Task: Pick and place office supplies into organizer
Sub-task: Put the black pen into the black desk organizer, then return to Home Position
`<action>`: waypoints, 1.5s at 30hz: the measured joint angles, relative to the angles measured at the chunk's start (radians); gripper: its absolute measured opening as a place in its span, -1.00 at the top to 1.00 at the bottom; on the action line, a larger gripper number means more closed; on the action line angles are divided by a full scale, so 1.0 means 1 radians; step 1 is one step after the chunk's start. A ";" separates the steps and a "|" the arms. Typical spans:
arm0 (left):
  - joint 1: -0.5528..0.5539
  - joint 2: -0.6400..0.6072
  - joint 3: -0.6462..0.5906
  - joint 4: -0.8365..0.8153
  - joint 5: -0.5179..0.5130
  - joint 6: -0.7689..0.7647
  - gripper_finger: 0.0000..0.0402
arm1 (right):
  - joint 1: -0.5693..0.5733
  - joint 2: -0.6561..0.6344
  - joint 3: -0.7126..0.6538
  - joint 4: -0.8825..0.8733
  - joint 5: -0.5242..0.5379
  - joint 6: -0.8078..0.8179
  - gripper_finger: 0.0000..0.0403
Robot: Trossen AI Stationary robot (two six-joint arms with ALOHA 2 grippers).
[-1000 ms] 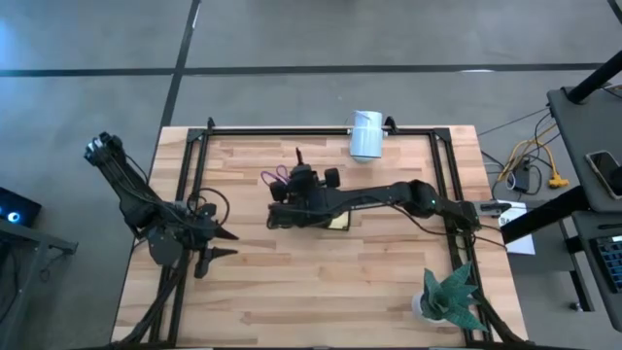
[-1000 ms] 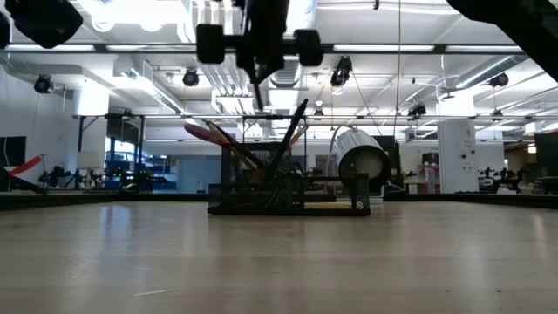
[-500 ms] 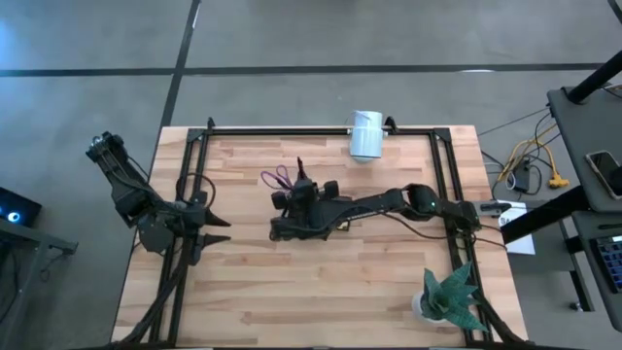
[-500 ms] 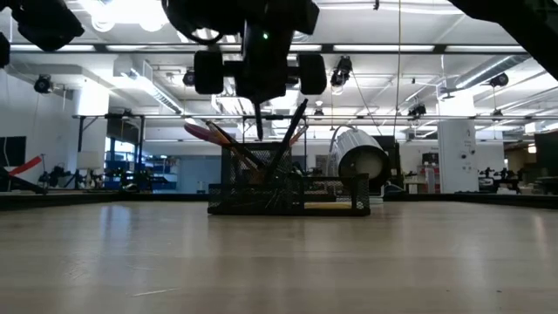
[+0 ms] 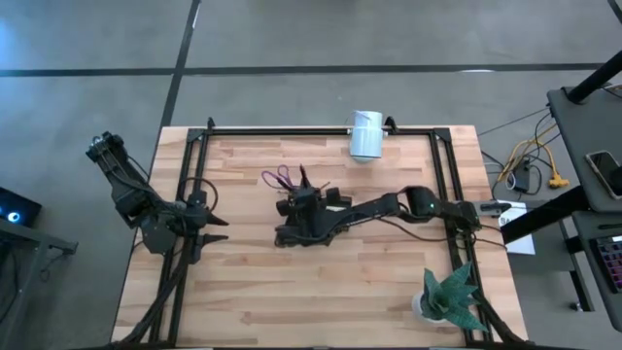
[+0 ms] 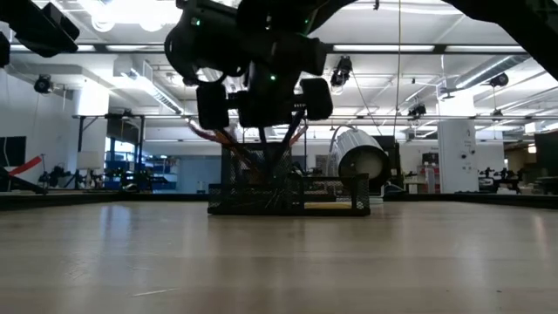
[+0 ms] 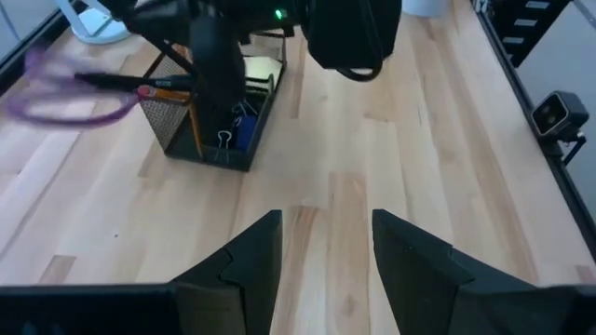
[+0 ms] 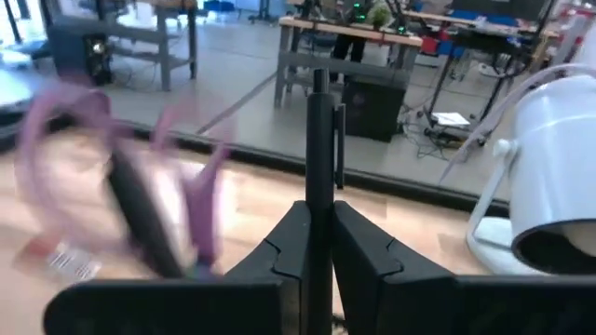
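Right tool (image 8: 318, 244) clamped on a slim black pen (image 8: 318, 140), upright above the black mesh organizer (image 5: 309, 220) at worktop (image 5: 292, 282) centre. Purple-handled scissors (image 5: 279, 177) stick out of the organizer's upper-left side. Left tool (image 7: 326, 244) waits spread open at the worktop's left edge.

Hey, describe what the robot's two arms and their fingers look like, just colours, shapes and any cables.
Both arms are dark, slim and jointed, with thin black cables looping beside them. The left gripper has two broad, angular black fingers. The right gripper has matching black wedge-shaped fingers. The right arm carries a small green light near its wrist.
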 joint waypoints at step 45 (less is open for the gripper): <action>0.000 0.009 -0.002 0.030 0.001 -0.001 0.25 | 0.185 -0.153 0.299 -0.247 -0.079 -0.017 0.33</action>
